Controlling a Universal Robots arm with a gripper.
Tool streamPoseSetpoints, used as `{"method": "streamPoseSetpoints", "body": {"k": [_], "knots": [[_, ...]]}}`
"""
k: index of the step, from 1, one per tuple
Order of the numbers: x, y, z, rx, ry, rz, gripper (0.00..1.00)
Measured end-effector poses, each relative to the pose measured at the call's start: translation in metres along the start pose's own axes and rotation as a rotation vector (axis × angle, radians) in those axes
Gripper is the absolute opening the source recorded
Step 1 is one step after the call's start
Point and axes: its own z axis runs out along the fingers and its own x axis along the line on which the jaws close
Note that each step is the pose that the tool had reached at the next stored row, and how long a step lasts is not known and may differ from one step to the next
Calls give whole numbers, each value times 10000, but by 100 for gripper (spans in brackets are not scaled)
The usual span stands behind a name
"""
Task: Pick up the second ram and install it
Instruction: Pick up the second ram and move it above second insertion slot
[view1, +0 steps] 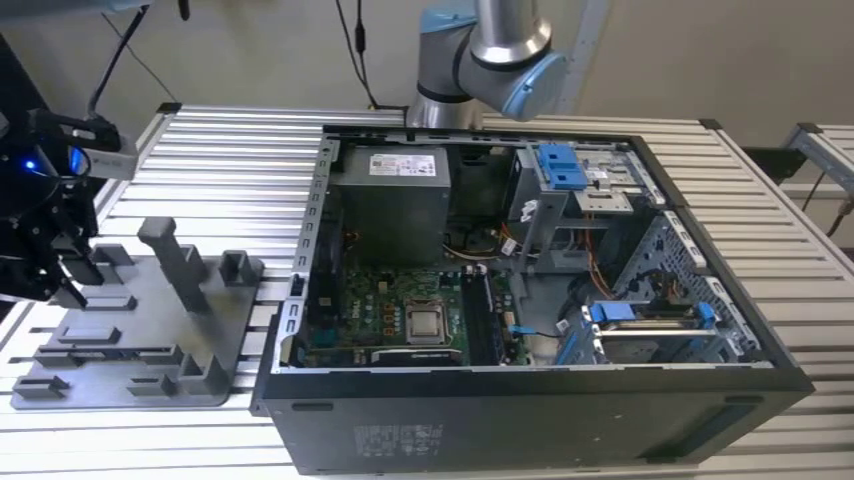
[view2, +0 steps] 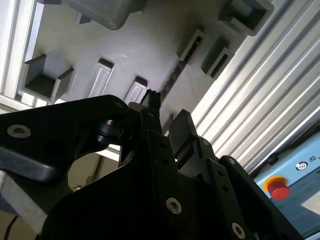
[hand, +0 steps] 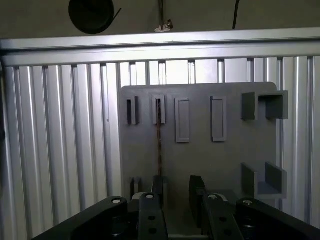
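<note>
— Exterior view?
— The gripper (view1: 60, 285) hangs over the grey tray (view1: 134, 322), which sits beside the computer case (view1: 534, 420).
— Second wrist view?
— Its fingers are parted, holding nothing. The second ram (view2: 173, 76) stands on edge in a tray slot, probably for easy pinching.
— First wrist view?
— It's a thin dark strip across the tray.

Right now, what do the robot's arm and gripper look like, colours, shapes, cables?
The arm is a round silver-grey metal tube with a light blue joint cap. The gripper is matt black: flat angular plates fastened with silver screws, ending in two blocky fingers. In the exterior view a small blue light glows on its black housing, with thin black cables running above.
</note>
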Motion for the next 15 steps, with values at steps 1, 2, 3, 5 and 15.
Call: {"method": "streamPoseSetpoints", "body": {"k": [1, 2, 3, 5, 15], "knots": [[0, 0, 1, 0, 0, 0, 36], [0, 0, 5, 1, -1, 0, 36], [0, 0, 11, 2, -3, 0, 36], [0, 0, 28, 1, -1, 0, 36], [26, -2, 188, -1, 0, 0, 36]]}}
